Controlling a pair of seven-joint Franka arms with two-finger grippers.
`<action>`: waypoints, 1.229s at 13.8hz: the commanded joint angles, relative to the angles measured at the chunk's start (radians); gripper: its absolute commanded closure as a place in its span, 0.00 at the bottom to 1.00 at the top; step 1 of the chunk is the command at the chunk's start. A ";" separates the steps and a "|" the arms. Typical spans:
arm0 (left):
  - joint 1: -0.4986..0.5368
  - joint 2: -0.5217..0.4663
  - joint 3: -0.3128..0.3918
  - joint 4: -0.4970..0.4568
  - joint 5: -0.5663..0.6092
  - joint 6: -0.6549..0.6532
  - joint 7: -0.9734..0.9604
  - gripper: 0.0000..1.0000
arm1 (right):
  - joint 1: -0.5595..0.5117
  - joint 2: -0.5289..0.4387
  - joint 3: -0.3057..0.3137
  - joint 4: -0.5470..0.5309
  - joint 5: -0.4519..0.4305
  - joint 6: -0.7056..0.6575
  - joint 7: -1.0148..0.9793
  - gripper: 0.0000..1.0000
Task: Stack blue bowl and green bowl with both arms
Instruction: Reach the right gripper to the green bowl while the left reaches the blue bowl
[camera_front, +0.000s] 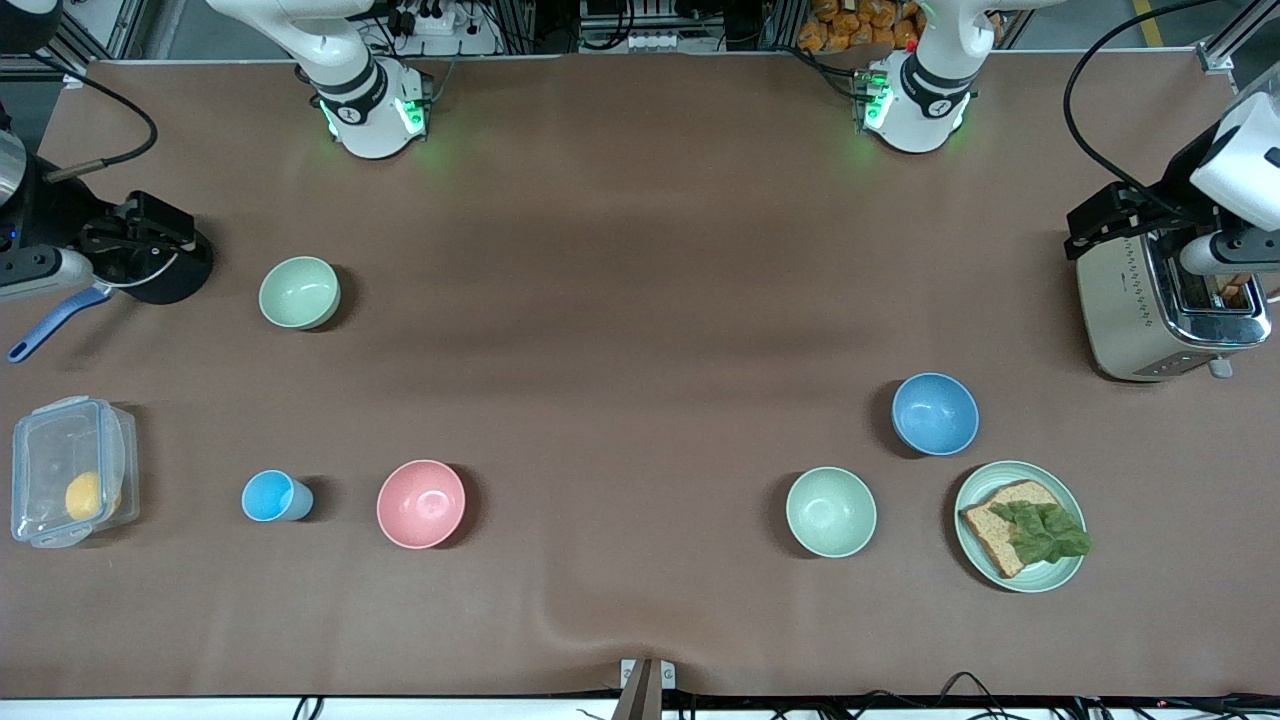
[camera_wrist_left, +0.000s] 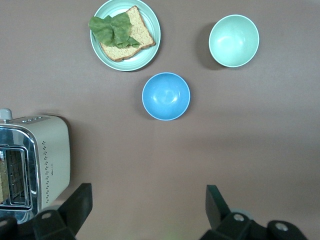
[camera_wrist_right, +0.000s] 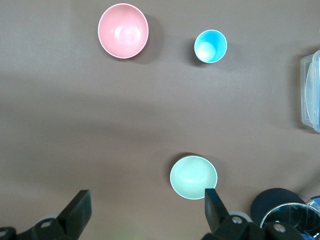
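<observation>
Table (camera_front: 640, 250) is a matte brown cloth, flat and straight at the edge nearest the front camera.

At the right arm's end: clear lidded plastic box (camera_front: 68, 470) with a yellow round item (camera_front: 86, 494) inside, a blue-handled pan (camera_front: 130, 262), a small light-blue cup (camera_front: 272, 496), and a glossy pink bowl (camera_front: 421, 503) beside the cup. A pale green bowl (camera_front: 299, 292) sits farther from the front camera than the cup, round and plain.

Toward the left arm's end: second green bowl (camera_front: 831, 511), same mint colour and shape. The blue bowl (camera_front: 935, 413) is glossy, round, near it but apart, a bit farther from the front camera. Green plate (camera_front: 1020, 526) with a bread slice (camera_front: 1004, 520) and lettuce (camera_front: 1045, 530) is just beside both. Cream-and-chrome toaster (camera_front: 1160, 300) stands at the table's end.

Right gripper (camera_wrist_right: 145, 210) hangs high over the pan-side green bowl (camera_wrist_right: 193, 177), fingers spread, nothing held. Left gripper (camera_wrist_left: 147, 205) is over bare cloth between the toaster (camera_wrist_left: 35, 160) and the blue bowl (camera_wrist_left: 166, 96), fingers also spread and empty.

The front view shows the arm bases and wrists, and also the fingers; both wrist views show them.
</observation>
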 joint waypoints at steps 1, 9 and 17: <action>0.008 -0.012 -0.005 -0.006 -0.017 0.012 0.002 0.00 | -0.009 -0.002 0.005 0.006 -0.017 -0.011 0.012 0.00; 0.014 0.001 -0.004 -0.003 -0.010 0.015 -0.001 0.00 | -0.074 -0.002 0.002 -0.113 -0.036 0.054 0.017 0.00; 0.032 0.243 0.039 0.038 -0.052 0.100 -0.019 0.00 | -0.209 0.018 0.004 -0.538 -0.036 0.502 -0.241 0.00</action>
